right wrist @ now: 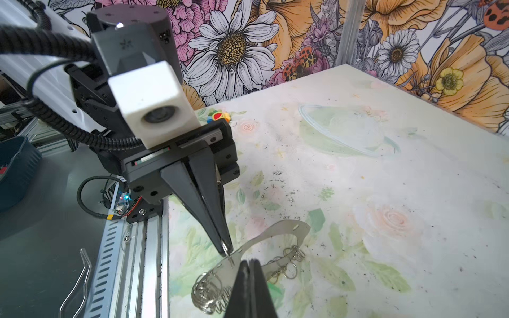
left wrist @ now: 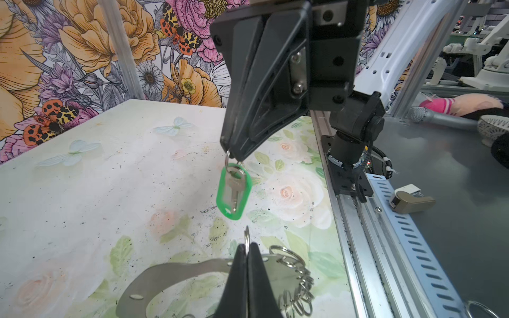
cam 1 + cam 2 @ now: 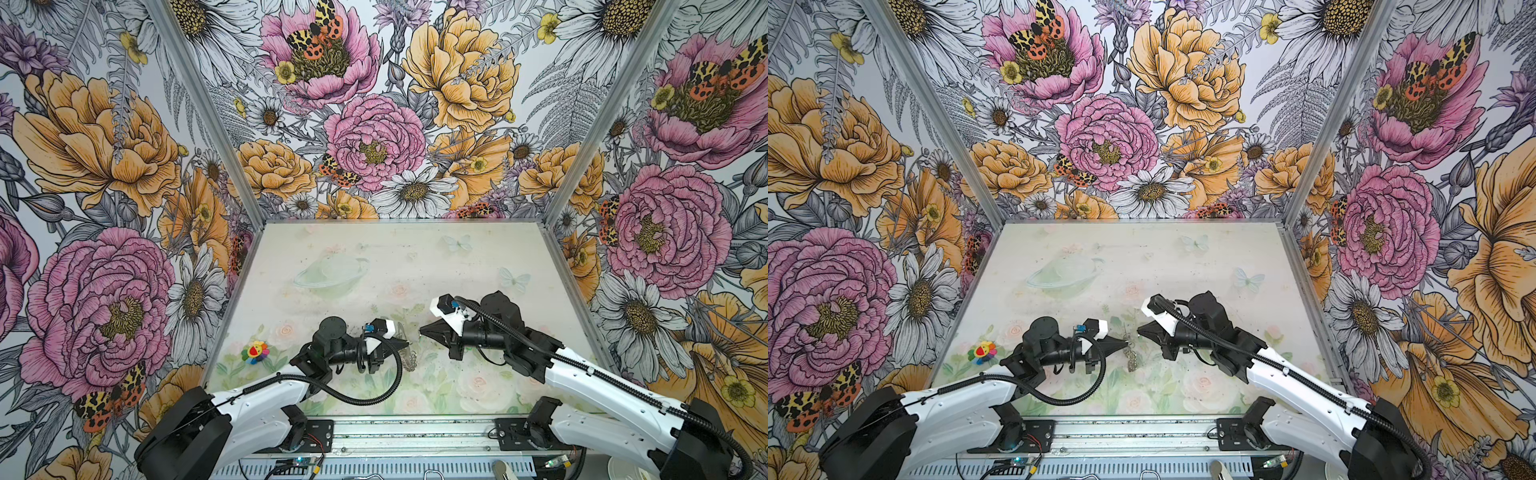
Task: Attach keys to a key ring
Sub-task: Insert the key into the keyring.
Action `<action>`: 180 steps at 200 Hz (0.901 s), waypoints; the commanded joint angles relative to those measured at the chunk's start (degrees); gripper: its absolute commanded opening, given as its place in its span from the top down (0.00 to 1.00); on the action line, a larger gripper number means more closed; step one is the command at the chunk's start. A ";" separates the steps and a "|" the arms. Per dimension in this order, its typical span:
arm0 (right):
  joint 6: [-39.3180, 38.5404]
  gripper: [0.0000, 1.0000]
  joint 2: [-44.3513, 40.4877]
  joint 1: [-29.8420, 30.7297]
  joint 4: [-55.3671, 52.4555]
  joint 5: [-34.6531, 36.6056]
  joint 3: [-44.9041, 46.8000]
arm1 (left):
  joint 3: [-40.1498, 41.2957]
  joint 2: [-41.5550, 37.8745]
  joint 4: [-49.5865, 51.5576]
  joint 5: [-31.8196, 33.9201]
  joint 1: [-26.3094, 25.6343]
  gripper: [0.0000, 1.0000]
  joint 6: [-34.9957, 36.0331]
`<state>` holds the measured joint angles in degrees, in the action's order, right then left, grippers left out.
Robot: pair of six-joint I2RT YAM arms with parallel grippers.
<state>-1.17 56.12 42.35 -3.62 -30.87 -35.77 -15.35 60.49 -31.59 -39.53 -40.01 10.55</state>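
My left gripper (image 2: 247, 246) is shut on one small silver wire ring of the key ring (image 2: 179, 272), a flat grey horseshoe plate with a bunch of wire rings (image 2: 300, 289) along its edge. Its tips (image 1: 225, 249) pinch that ring at the plate's (image 1: 278, 234) rim. My right gripper (image 2: 232, 157) is shut on a small ring from which a key (image 2: 234, 190) and its green tag (image 2: 220, 195) hang, just above and beyond the left jaws. In both top views the two grippers (image 3: 405, 343) (image 3: 422, 330) point at each other, a short gap apart, above the plate's rings (image 3: 1131, 359).
A small multicoloured flower toy (image 3: 255, 352) lies on the table to the left of the left arm. Flower-printed walls close in the table on three sides. A metal rail (image 3: 415, 432) carrying both arm bases runs along the front edge.
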 commanded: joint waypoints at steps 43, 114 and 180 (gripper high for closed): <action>-4.47 1.00 1.86 0.72 3.27 -2.59 1.53 | -1.17 0.68 -2.73 -4.48 -0.27 1.00 1.82; -2.56 1.00 1.74 2.27 6.14 -2.34 3.67 | 0.52 -0.65 -5.81 -0.52 -0.17 1.00 1.24; -5.81 1.00 -0.09 2.56 5.10 -2.68 3.63 | -0.98 2.96 -5.06 -6.64 -0.25 1.00 0.40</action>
<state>-4.64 57.43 44.62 0.21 -32.86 -32.29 -15.31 62.37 -34.87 -42.63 -40.01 10.94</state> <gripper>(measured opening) 0.046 0.047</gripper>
